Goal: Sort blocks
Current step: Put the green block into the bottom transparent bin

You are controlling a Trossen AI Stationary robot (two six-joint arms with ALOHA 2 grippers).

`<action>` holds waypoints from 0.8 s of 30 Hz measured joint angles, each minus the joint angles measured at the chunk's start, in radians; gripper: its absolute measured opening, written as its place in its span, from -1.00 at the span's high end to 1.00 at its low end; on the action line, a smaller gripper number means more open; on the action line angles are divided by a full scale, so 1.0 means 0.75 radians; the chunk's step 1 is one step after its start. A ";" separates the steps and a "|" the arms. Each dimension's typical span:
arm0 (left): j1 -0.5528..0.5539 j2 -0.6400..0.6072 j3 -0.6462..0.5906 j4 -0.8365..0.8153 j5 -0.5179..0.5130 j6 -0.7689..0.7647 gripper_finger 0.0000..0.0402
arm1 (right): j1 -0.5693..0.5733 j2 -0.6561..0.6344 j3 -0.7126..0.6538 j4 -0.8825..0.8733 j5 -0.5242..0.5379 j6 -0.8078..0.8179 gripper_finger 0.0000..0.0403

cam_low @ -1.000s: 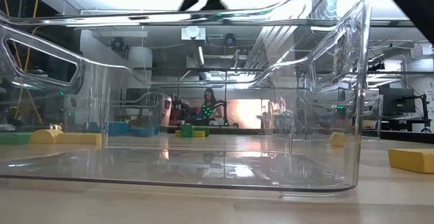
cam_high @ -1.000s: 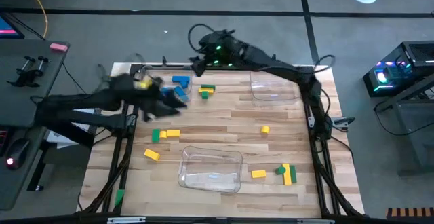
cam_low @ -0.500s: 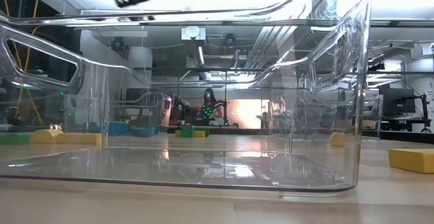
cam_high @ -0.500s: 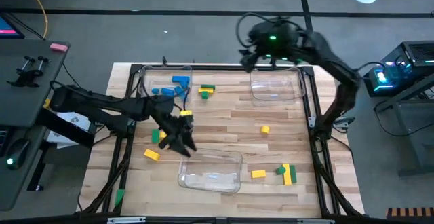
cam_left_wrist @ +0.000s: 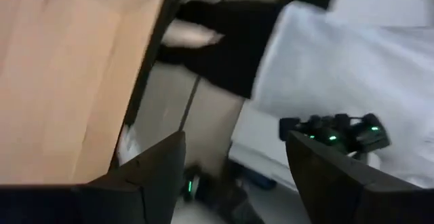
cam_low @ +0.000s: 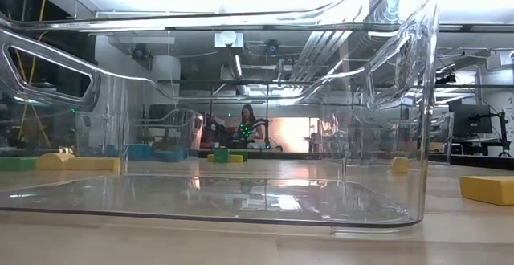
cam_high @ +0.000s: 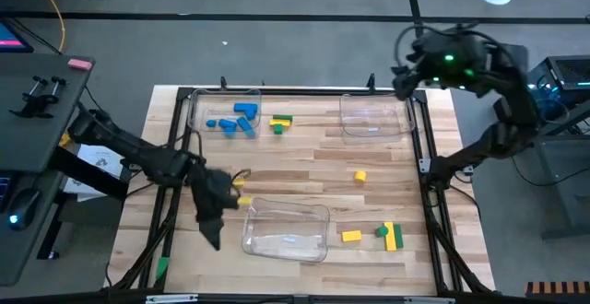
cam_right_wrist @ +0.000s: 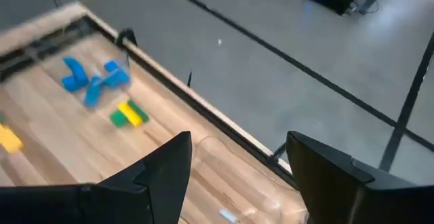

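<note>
Several blocks [cam_high: 235, 120] lie scattered across the table [cam_high: 304, 161], so the left end effector [cam_high: 214, 223], fingers spread and empty at the near-left edge, should settle squarely over one block before closing, while the right end effector [cam_high: 406, 81], likewise spread, waits far right.

The left tool [cam_high: 214, 226] is smeared by motion, but its fingers can be seen apart. A yellow block [cam_high: 237, 182] beside it is partly hidden. The person [cam_low: 248, 120] is too small.
</note>
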 joint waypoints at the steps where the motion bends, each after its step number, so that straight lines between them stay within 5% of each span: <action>1: -0.030 0.006 0.000 -0.049 -0.007 -0.052 -0.18 | 0.000 -0.017 0.000 0.009 0.011 0.004 -0.18; 13: -0.519 0.224 0.000 -0.301 0.007 -0.612 -0.09 | 0.000 -0.041 0.000 -0.004 0.081 -0.043 -0.18; 24: -0.655 0.408 0.003 -0.433 0.141 -0.550 -0.08 | 0.000 0.006 0.000 -0.004 0.077 -0.087 -0.18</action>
